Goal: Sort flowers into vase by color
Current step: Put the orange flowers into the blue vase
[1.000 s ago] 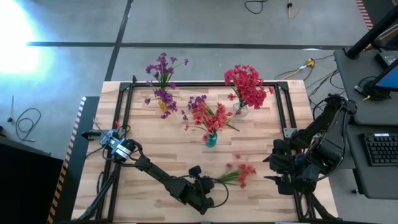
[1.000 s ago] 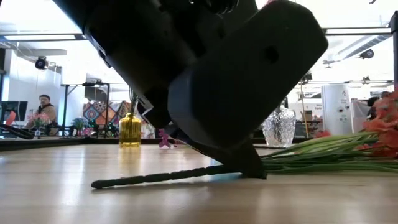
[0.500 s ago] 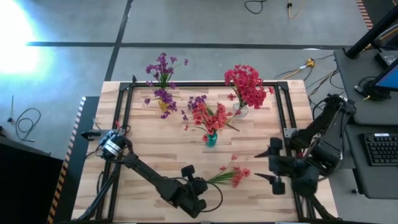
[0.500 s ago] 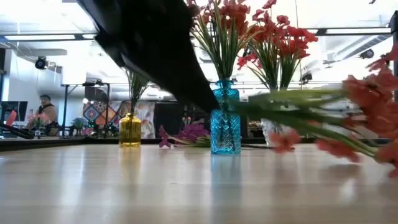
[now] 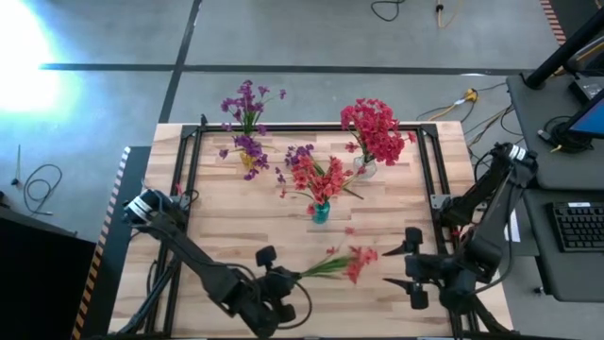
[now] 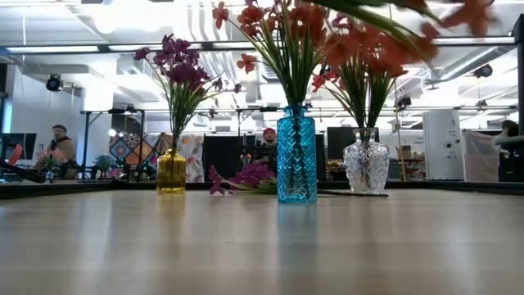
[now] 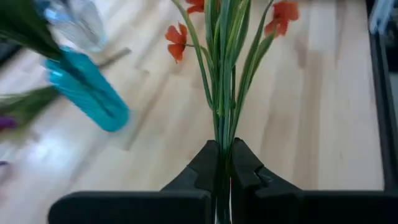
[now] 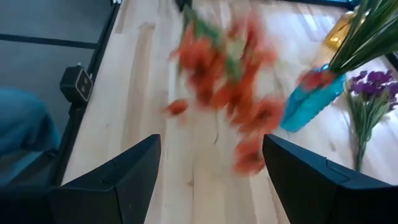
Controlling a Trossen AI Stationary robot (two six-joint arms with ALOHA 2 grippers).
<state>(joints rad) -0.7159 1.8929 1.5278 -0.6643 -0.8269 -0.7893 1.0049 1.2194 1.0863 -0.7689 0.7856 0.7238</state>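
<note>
There are three vases: one yellow vase, one blue vase, one clear vase. Two robot arms.

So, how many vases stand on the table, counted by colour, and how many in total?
Yellow vase: 1
Blue vase: 1
Clear glass vase: 1
Total: 3 vases
</note>
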